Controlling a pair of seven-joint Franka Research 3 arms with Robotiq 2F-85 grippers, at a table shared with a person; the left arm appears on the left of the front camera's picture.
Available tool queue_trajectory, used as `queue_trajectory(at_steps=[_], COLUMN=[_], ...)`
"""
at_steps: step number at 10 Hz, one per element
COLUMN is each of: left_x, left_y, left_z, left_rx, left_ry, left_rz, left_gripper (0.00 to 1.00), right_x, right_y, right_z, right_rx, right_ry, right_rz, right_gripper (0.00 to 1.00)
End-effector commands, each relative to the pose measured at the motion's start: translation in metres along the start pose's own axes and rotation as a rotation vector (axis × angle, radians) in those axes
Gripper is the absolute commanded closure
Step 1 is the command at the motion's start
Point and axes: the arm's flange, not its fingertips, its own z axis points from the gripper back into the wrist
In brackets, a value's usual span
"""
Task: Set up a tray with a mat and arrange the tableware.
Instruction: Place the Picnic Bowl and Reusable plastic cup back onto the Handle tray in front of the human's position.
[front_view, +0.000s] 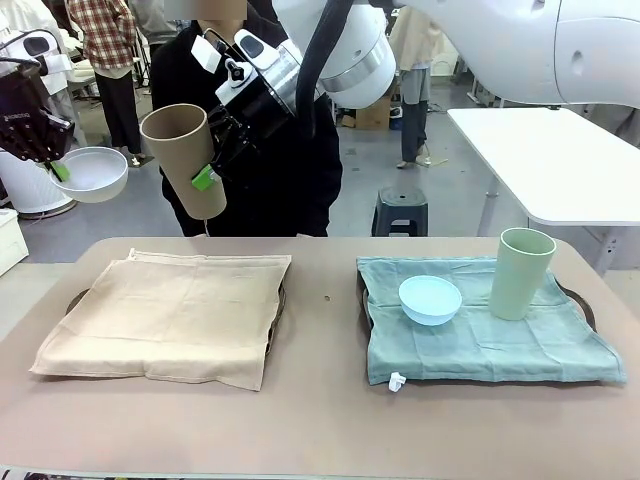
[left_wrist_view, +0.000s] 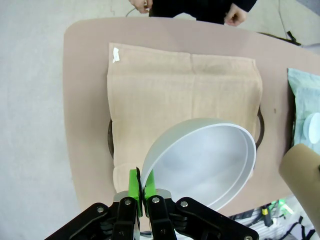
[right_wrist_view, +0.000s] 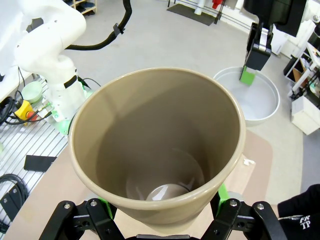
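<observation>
My left gripper (front_view: 57, 168) hangs high over the table's left end, shut on the rim of the white bowl (front_view: 92, 173). From the left wrist, the pads (left_wrist_view: 134, 186) pinch the rim of that bowl (left_wrist_view: 205, 162) above the beige mat (left_wrist_view: 185, 95). My right gripper (front_view: 200, 172) reaches across from the right and holds the tan-brown cup (front_view: 183, 155) tilted in the air in front of the person. The right wrist view looks down into this cup (right_wrist_view: 155, 140), clasped between the fingers (right_wrist_view: 224, 207). The light blue bowl (front_view: 430, 298) and the pale green cup (front_view: 521, 272) stand on the teal mat (front_view: 480, 340).
The beige mat (front_view: 165, 315) covers a dark tray (front_view: 76, 299) on the left, and nothing rests on it. The teal mat lies on a second tray (front_view: 582, 302) on the right. A person in black (front_view: 280, 170) stands at the far edge, hands (left_wrist_view: 235, 17) low.
</observation>
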Motion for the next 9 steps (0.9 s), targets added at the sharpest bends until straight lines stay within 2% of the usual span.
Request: queue_trajectory(at_steps=[1,6,7,8,9], left_x=[-0.001,-0.001,0.000,0.004,0.009], left_y=[0.002,0.002,0.000,0.011,0.016], left_z=[0.002,0.002,0.000,-0.036,-0.075], left_rx=[0.011,0.011,0.000,-0.004,-0.019], left_ry=[-0.016,-0.016,0.000,0.069,0.152], left_rz=[-0.014,-0.014,0.000,-0.047,-0.043], left_gripper=[1.00,1.00,0.96,0.96,0.96], right_x=[0.004,0.004,0.000,-0.030,-0.061], right_y=[-0.005,-0.005,0.000,-0.002,0.001], right_z=[0.002,0.002,0.000,-0.006,-0.014], right_rx=[0.005,0.005,0.000,0.043,0.063], right_ry=[-0.011,-0.011,0.000,-0.042,-0.067], right_rz=[0.011,0.011,0.000,0.041,0.009], right_gripper=[1.00,1.00,0.15,0.15,0.15])
